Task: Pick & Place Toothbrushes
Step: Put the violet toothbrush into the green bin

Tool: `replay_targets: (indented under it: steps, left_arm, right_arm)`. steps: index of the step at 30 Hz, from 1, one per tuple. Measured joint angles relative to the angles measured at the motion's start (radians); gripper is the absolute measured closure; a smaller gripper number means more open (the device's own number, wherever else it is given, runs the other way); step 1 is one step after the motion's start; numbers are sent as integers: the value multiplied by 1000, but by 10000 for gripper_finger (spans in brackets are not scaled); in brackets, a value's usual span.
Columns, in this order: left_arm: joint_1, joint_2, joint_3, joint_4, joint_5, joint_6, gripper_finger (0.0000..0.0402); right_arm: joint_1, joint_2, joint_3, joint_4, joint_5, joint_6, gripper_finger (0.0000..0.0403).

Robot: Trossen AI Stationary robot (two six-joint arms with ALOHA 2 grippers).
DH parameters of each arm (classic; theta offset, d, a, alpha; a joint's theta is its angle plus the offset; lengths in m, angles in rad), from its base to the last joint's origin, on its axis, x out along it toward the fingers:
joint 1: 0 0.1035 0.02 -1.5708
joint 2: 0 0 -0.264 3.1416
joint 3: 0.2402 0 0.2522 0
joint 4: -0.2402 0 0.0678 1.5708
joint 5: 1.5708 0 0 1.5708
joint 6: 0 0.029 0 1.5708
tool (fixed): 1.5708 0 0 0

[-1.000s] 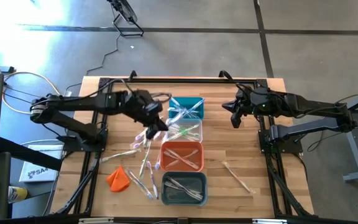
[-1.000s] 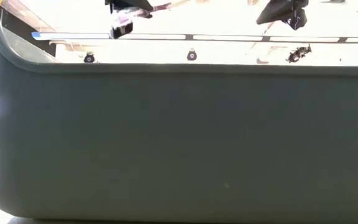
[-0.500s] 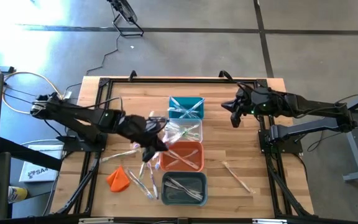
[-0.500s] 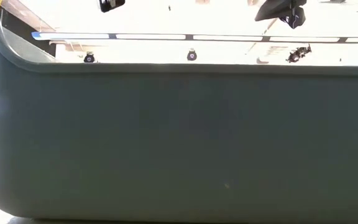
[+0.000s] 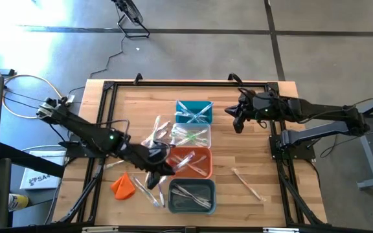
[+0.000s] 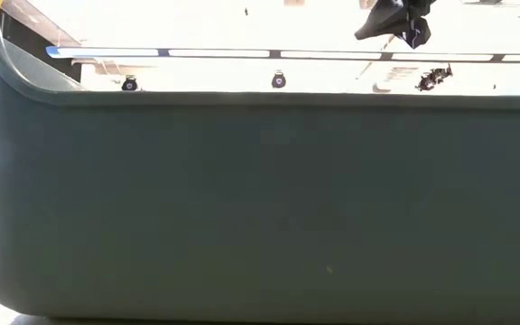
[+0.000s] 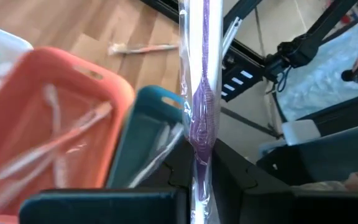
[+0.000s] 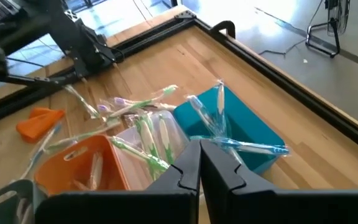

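Wooden desk (image 5: pixel 251 139) carries four bins. We note left pincer (image 5: pixel 155 169) clamped on a purple wrapped toothbrush (image 7: pixel 201 106), its length pointing onward over the orange bin just right. Right pincer (image 5: pixel 237 122) closed, empty, far right.

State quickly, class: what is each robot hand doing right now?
Left hand: shut on a wrapped purple toothbrush, beside the orange bin.
Right hand: shut, holding nothing, above the table.

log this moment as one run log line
left gripper: shut on wrapped toothbrush, beside orange bin | right gripper: shut, waiting
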Motion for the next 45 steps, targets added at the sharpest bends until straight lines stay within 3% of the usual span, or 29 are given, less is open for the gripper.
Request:
replay_targets:
  steps: [10, 19, 27, 33, 45]
  left_arm:
    - [-28, 147, 0, 191, 0, -34, 373]
    - [-27, 303, 0, 215, -52, -122, 373]
    - [-52, 421, 2, 342, -51, -241, 373]
    - [-80, 470, 7, 423, -50, -266, 373]
    - [-112, 498, 89, 214, -43, -289, 373]
  right_arm:
    - [0, 5, 0, 2, 3, -17, 401]
    - [0, -17, 0, -3, -2, -56, 401]
    - [0, -97, 0, -13, -141, -56, 401]
    - [0, -185, 0, -52, -184, -56, 401]
    - [0, -300, 0, -122, -183, -4, 401]
